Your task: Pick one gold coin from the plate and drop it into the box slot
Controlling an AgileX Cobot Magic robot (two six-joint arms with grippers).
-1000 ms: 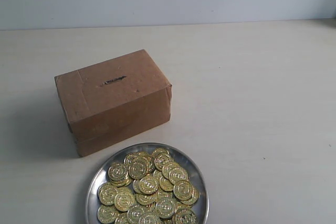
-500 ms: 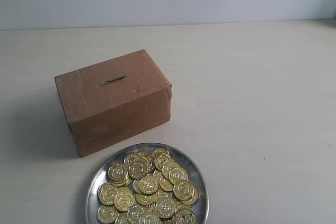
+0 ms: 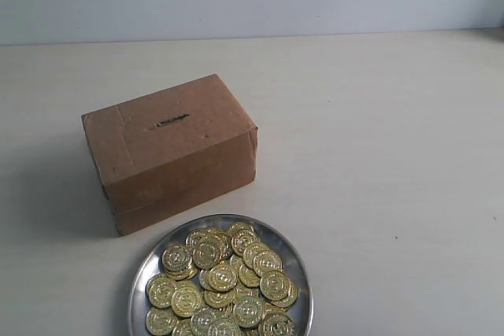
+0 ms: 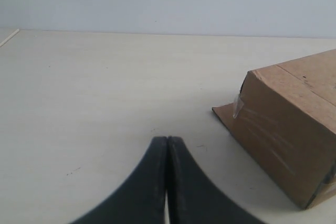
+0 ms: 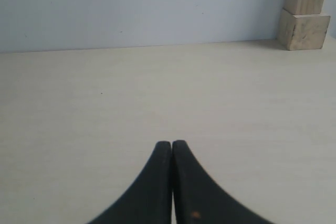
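A round silver plate (image 3: 148, 265) sits at the near edge of the exterior view, heaped with several gold coins (image 3: 223, 277). Just behind it stands the brown cardboard box (image 3: 169, 151), its short dark slot (image 3: 171, 122) in the top face. Neither arm shows in the exterior view. My left gripper (image 4: 167, 140) is shut with nothing in it, well above bare table, and one end of the box (image 4: 289, 129) lies off to its side. My right gripper (image 5: 171, 144) is also shut and empty, over bare table, with no coin or plate in its view.
A stack of pale wooden blocks (image 5: 303, 14) stands by the back wall in the right wrist view. The light tabletop (image 3: 378, 139) stretches to the right of the box and plate.
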